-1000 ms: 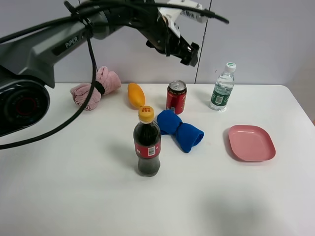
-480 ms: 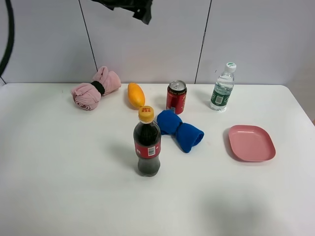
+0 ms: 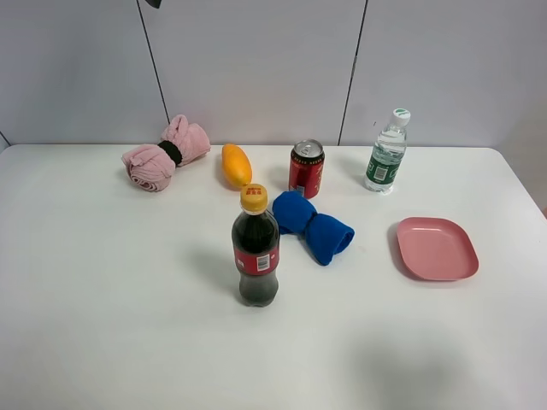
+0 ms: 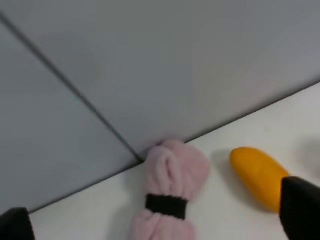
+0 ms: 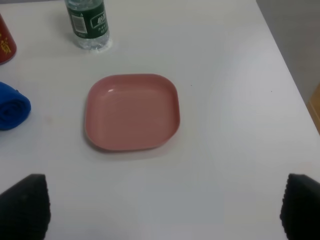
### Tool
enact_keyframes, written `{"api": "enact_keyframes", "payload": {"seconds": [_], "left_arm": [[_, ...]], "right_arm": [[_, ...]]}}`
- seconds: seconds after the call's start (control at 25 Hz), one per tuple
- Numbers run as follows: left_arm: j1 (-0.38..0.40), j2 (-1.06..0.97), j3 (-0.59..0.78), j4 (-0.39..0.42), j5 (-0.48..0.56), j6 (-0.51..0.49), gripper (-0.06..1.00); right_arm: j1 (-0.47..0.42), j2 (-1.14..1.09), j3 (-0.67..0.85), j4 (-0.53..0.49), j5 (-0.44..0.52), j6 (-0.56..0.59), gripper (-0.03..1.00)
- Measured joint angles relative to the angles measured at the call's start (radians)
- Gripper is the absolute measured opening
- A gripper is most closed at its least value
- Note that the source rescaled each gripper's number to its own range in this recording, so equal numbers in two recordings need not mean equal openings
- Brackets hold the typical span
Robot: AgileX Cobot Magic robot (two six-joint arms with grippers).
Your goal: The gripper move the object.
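A second ago the left arm reached in from the left edge of the exterior high view and across its top, with the left tool (image 4: pixel 157 218) hanging above and just behind the red can (image 3: pixel 306 169). Half a second ago most of the arm had left that view, and only a dark tip showed at the top edge, left of the middle. Now it has drawn back further to the left, and only a small dark sliver (image 3: pixel 151 2) remains at the top edge, no longer over the can
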Motion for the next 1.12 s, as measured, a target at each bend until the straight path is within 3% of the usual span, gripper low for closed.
{"api": "enact_keyframes", "payload": {"seconds": [0.56,0.8,1.12], "left_arm": [[0.243,-0.066,0.014,0.022,0.041,0.022,0.99],[0.304,-0.176,0.178,0.052,0.041,0.035,0.99],[0.310,-0.359,0.464,0.077,0.041,0.046,0.99]], "right_arm": [[0.000,0.000,0.000,0.000,0.000,0.000,1.00],[0.000,0.000,0.000,0.000,0.000,0.000,1.00],[0.000,0.000,0.000,0.000,0.000,0.000,1.00]]}}
